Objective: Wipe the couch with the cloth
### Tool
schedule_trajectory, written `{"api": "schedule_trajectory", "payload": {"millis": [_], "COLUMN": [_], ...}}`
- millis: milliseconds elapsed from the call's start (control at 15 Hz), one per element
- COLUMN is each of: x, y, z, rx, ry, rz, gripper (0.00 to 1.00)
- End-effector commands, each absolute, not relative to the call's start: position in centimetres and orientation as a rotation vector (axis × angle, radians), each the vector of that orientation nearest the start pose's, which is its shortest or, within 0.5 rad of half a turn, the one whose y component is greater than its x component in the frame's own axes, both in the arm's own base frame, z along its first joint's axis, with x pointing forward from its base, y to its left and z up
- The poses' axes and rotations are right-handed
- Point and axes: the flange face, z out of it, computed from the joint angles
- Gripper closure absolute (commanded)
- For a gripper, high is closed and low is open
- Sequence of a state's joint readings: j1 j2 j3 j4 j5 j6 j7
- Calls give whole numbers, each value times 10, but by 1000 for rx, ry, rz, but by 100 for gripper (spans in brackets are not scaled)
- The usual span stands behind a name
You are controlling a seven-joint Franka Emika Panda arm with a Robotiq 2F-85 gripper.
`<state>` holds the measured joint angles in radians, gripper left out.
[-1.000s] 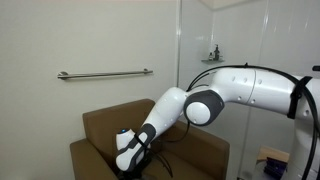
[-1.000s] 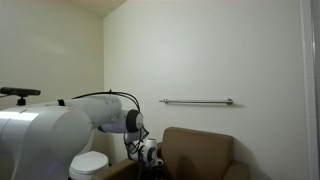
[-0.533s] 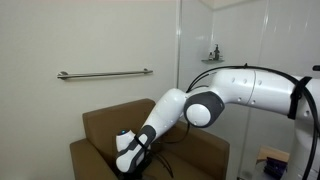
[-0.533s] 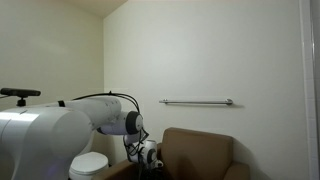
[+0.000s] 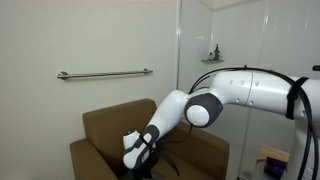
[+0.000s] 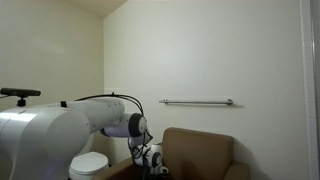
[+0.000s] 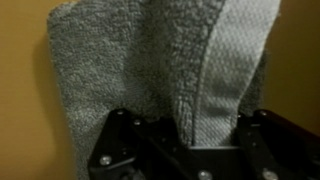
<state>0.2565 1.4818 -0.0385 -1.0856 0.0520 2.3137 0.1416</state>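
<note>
A brown couch [image 5: 105, 125] stands against the wall; it also shows in an exterior view [image 6: 200, 150]. My gripper [image 5: 137, 165] reaches down to its seat, at the bottom edge of both exterior views [image 6: 157, 170]. In the wrist view the gripper [image 7: 190, 135] is shut on a grey terry cloth [image 7: 130, 60], which spreads out ahead of the jaws over the brown couch surface [image 7: 25, 100]. The cloth is hidden behind the wrist in both exterior views.
A metal grab bar [image 5: 105, 73] is fixed to the wall above the couch, also seen in an exterior view [image 6: 197, 101]. A white toilet-like object [image 6: 90, 163] stands beside the couch. A glass partition with a small shelf [image 5: 212, 58] rises behind the arm.
The wrist has shifted slightly to the right along the couch seat in both exterior views, the cloth going with it.
</note>
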Motion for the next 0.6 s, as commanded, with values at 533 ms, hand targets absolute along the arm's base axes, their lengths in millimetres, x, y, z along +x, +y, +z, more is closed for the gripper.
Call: {"api": "schedule_trajectory", "payload": {"millis": [533], "x": [615], "y": [-52], "z": [-147], "rx": [-3190], "ry": [517], "rz": [615], "gripper": [96]}}
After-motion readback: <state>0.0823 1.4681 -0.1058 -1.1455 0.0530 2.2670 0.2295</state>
